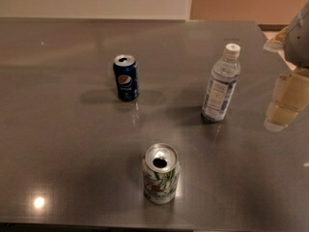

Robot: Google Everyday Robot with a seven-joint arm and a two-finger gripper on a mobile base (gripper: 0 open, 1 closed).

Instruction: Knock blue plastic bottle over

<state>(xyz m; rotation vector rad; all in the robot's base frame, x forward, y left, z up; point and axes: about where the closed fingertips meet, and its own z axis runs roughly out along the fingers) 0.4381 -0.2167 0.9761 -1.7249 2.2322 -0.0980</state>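
Note:
The blue plastic bottle is clear with a white cap and a blue-and-white label. It stands upright on the grey table, right of centre. My gripper is at the right edge of the view, just right of the bottle and apart from it. It is partly cut off by the frame. Its two pale yellowish fingers stand apart, both well above the table. It is open and holds nothing.
A dark blue Pepsi can stands upright left of the bottle. A white-and-green soda can stands upright near the front edge. The table's right edge runs behind the gripper. A pale wall is at the back.

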